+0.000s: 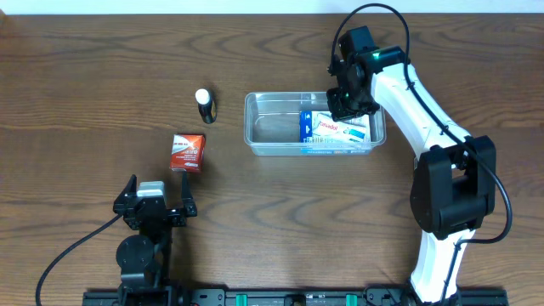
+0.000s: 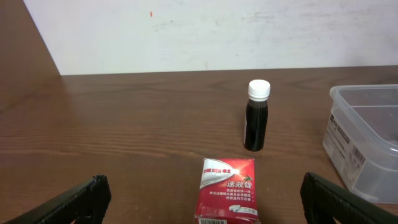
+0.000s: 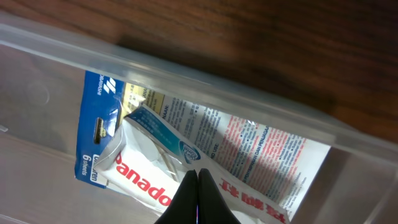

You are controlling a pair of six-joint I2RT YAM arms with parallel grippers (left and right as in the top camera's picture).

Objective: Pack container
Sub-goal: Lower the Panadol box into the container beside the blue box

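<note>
One wooden bench point(image 1: 85, 85) carried a clear container point(image 1: 272, 127) right of centre. Over its right end, the right gripper point(image 1: 347, 104) had its fingers pressed shut above medicine boxes point(image 1: 340, 129) inside. At the near left, the left gripper point(image 1: 158, 191) held its fingers wide, facing a red box point(image 1: 187, 151) and a dark bottle point(image 1: 205, 105).

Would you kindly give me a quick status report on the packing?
Left gripper open, facing red box. Right gripper shut, empty, over container. Inside: Panadol box, blue pack. Outside: red box, bottle; nothing blocking.
</note>
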